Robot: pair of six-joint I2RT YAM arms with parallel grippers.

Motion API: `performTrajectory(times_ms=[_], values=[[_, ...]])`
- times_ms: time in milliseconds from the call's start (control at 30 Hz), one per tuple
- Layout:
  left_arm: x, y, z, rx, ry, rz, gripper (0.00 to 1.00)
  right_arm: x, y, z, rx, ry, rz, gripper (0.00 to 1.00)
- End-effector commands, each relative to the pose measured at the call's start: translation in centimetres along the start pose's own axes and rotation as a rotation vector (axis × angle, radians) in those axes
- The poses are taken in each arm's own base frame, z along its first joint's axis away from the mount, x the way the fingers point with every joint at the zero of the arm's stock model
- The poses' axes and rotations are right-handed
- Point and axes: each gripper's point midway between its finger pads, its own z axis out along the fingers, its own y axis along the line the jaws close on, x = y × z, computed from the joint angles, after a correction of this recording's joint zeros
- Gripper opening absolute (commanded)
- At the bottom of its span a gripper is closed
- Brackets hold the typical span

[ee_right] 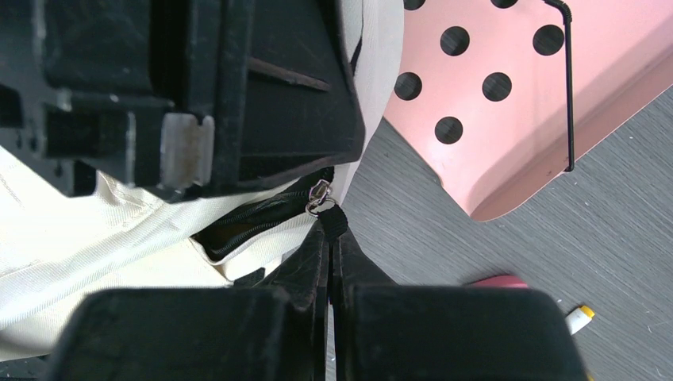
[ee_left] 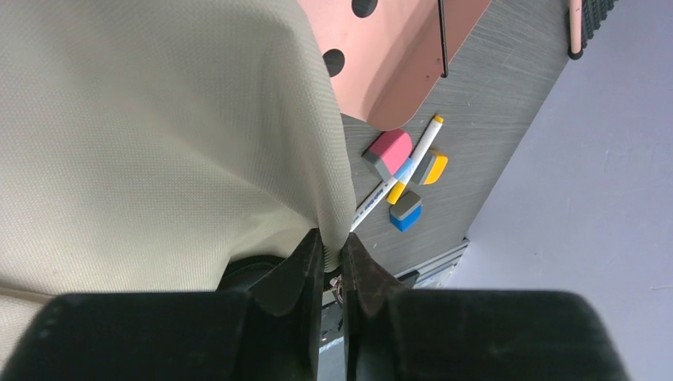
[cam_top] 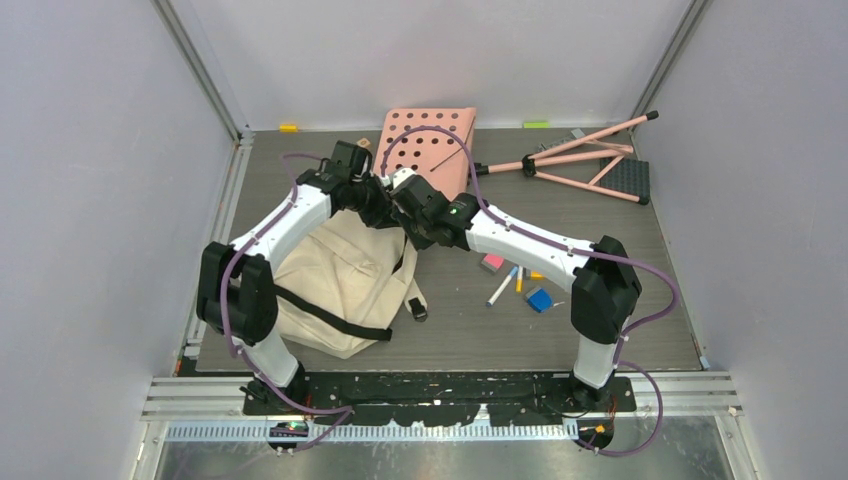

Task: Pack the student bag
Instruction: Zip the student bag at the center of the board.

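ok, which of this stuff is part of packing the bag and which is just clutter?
Job: student bag, left claw pinching its fabric, right claw on the zipper pull; likely the pink eraser, blue eraser and marker to pack.
Lying about: pink board, folding stand.

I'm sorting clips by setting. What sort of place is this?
Likely a robot lab test cell: plain pale wall panels in metal framing box in a dark wood-grain tabletop, two white-and-black arms are bolted to a rail at its near edge, and a cream fabric backpack lies staged.
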Motion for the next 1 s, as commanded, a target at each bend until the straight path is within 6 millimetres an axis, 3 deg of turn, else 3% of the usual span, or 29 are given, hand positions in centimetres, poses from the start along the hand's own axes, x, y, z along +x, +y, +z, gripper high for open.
performTrajectory(times_ms=[0, 100, 333, 600, 967], values=[[0.0, -1.5, -0.2, 0.043, 0.01, 0.03, 0.08, -2.3, 0.2, -2.0, -0.009, -0.069, 0.011, 0.01], [-0.5, -2.2, -0.4, 0.061, -0.011, 0.037, 0.0, -2.1, 0.8, -2.2, -0.008, -0.064, -0.011, 0.01], [-2.3, -4.0, -0.6, 0.104, -0.075, 0.059, 0.0, 0.8, 3.9, -2.1, -0.016, 0.0, -0.144, 0.0], [-4.7, -4.3, -0.6, 0.115, -0.131, 0.05, 0.0, 3.3, 6.2, -3.2, -0.063, 0.039, -0.202, 0.0], [-9.1, -4.2, -1.3, 0.099, -0.271, 0.023, 0.0, 4.0, 8.2, -5.6, -0.113, 0.054, -0.277, 0.0]])
